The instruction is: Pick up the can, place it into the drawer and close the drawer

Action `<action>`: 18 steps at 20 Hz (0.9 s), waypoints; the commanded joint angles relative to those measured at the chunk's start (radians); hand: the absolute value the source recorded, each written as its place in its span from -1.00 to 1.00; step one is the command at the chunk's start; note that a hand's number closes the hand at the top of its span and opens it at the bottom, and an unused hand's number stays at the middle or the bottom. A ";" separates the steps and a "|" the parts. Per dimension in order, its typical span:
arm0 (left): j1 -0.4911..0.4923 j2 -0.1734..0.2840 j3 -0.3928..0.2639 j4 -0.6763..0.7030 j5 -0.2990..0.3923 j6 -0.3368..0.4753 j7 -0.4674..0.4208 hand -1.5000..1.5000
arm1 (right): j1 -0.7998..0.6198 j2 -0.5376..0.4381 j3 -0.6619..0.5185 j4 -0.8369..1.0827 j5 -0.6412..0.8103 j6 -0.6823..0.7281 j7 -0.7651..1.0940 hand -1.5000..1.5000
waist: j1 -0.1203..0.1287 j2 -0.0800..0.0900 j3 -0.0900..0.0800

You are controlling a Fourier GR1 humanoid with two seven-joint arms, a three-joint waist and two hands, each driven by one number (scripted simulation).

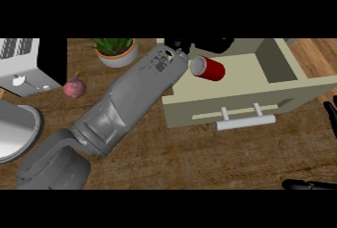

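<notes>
Drawer [247,95]: pulled open near the counter's [217,156] far right corner, cream-coloured, with a pale bar handle [245,121] on its front panel. Can [208,68]: red, lying on its side inside the drawer at the drawer's far left corner, its pale end facing left. Left forearm [128,104]: grey, extends diagonally from the counter's near left corner to the drawer's far left corner. Left hand [176,46]: black, positioned just beside the can at the counter's far edge; whether its fingers are open or curled cannot be determined. Right hand [329,111]: visible only as black fingers at the counter's right edge, clear of the drawer; finger position cannot be determined. Other items: potted plant [116,51] at the far edge, purple vegetable [74,87] nearer the left edge, toaster [23,67] at the far left corner.
</notes>
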 commanded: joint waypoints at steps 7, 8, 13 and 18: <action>0.012 0.000 -0.044 -0.016 0.055 0.091 -0.011 -1.00 | -0.011 0.022 0.041 -0.025 0.026 -0.008 -0.013 -1.00 | -0.007 -0.001 0.000; 0.036 0.000 -0.048 -0.038 0.063 0.084 -0.039 -1.00 | 0.004 0.002 0.017 -0.032 0.036 -0.010 -0.002 -1.00 | -0.002 -0.003 -0.001; 0.052 0.000 -0.020 -0.039 0.113 0.106 -0.059 -1.00 | -0.012 -0.076 -0.012 -0.055 0.130 0.006 -0.056 -1.00 | 0.001 -0.001 -0.001; 0.030 0.000 -0.034 -0.063 0.149 0.122 -0.050 -1.00 | -0.001 -0.099 0.051 -0.082 0.248 0.023 -0.121 -1.00 | 0.005 -0.004 -0.001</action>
